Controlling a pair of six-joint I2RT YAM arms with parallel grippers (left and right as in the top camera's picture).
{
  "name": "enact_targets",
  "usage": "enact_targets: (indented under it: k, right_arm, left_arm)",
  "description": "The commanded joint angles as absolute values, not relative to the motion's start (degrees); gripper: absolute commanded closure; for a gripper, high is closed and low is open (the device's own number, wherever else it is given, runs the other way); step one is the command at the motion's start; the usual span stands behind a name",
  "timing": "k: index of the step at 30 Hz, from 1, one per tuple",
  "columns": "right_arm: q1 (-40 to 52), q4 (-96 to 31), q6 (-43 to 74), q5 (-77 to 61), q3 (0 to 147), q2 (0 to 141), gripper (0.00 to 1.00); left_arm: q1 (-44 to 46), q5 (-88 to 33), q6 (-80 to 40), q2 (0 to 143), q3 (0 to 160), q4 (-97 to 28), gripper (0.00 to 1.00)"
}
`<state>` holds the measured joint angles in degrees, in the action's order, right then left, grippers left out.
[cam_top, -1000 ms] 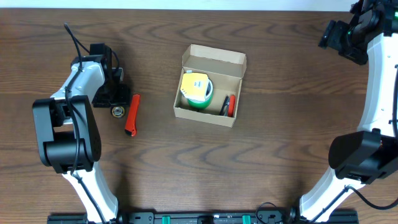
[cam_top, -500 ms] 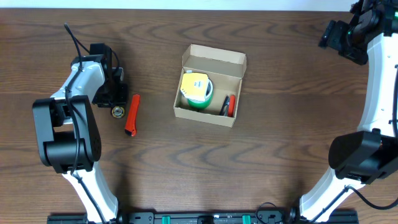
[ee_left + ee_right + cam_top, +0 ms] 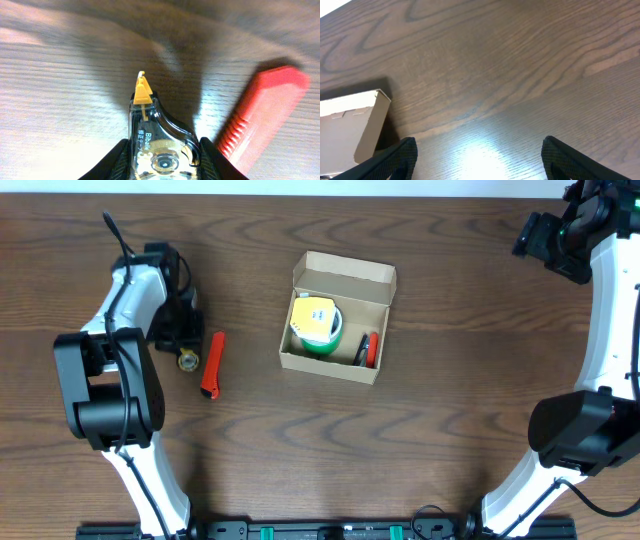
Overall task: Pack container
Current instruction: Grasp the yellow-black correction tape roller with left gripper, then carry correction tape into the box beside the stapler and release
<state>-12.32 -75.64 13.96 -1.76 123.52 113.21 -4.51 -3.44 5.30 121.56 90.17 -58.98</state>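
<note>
Open tan cardboard box [image 3: 344, 275] sits mid-surface [image 3: 450, 430] on dark woodgrain. Left claw [image 3: 162, 167] clamps a clear, orange-tipped tape dispenser [image 3: 159, 142] beside a ribbed red cutter [image 3: 262, 120]. Right claw [image 3: 477, 165] is spread wide, empty.

Correction tape [image 3: 187, 360], cutter [image 3: 211, 365] left of container [image 3: 345, 273]

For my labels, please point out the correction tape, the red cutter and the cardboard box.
correction tape [image 3: 159, 146], left wrist view, its clear body.
red cutter [image 3: 212, 363], overhead view, middle of handle.
cardboard box [image 3: 345, 273], overhead view, open flap lid.
</note>
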Motion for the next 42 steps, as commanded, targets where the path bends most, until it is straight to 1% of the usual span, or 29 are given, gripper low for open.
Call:
enact_targets:
  k: [1, 8, 12, 19, 26, 31, 35, 42]
  right_arm:
    - [-11.6, -75.6, 13.2, -2.0, 123.2, 113.6, 0.19]
    - [-11.6, -75.6, 13.2, -2.0, 123.2, 113.6, 0.19]
    - [-11.6, -75.6, 13.2, -2.0, 123.2, 113.6, 0.19]
    - [-11.6, -75.6, 13.2, -2.0, 123.2, 113.6, 0.19]
    - [-11.6, -75.7, 13.2, -2.0, 123.2, 113.6, 0.18]
    - [-11.6, -75.7, 13.2, -2.0, 123.2, 113.6, 0.19]
    - [-11.6, -75.6, 13.2, -2.0, 123.2, 113.6, 0.18]
    - [-11.5, -75.6, 13.2, -2.0, 123.2, 113.6, 0.18]
  left_arm:
    - [-4.8, -3.0, 3.6, 121.8, 95.3, -61.2, 0.94]
    - [-4.2, -4.1, 1.2, 121.8, 106.4, -70.5, 0.94]
    - [-2.0, -4.4, 1.1, 121.8, 113.3, -76.6, 0.95]
    - [6.2, -3.2, 0.7, 121.8, 126.0, -85.2, 0.94]
    - [17.8, -1.3, -4.7, 121.8, 135.3, -90.9, 0.94]
    - [26.6, -1.0, -11.0, 121.8, 136.7, -91.8, 0.94]
    - [32.7, -0.6, -16.5, 121.8, 136.7, -89.4, 0.94]
    - [39.4, 0.7, -22.9, 121.8, 136.2, -84.2, 0.94]
